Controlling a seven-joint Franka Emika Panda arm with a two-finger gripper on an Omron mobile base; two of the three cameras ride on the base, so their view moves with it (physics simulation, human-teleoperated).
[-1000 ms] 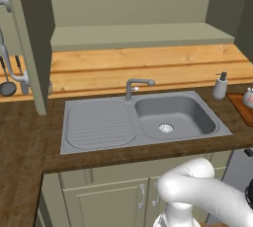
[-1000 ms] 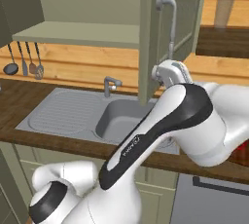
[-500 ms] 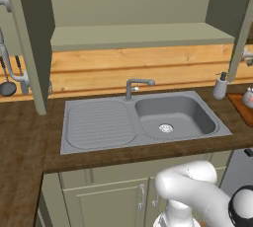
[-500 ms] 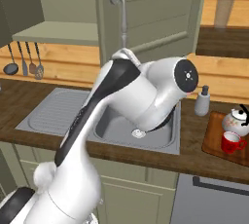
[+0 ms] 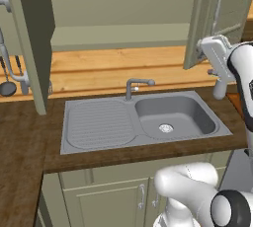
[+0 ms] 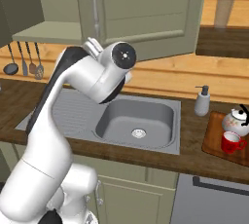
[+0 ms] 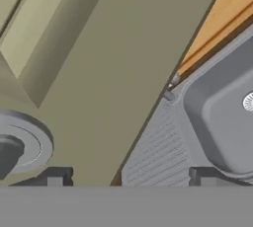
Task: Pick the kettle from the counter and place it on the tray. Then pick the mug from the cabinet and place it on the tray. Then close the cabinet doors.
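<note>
I have the gripper (image 7: 126, 176) up against the right cabinet door (image 6: 146, 13), above the sink (image 6: 138, 121). In the hand view its two fingertips (image 7: 54, 175) stand well apart with nothing between them, so it is open and holds nothing; the door panel is just ahead.

The kettle (image 6: 237, 119) and red mug (image 6: 232, 142) already sit on the tray (image 6: 214, 138), on the counter (image 6: 194, 155) right of the sink, past the soap bottle (image 6: 203, 101). That leaves the doors.

I judge the door stiff and light on its hinges: it should swing with a flat push on the panel, or a pull on its long bar handle (image 6: 93, 6), which looks smooth and could slip.

The right base view gives me the tray; the left base view instead shows the left door (image 5: 32, 38) standing open, left of the sink.
</note>
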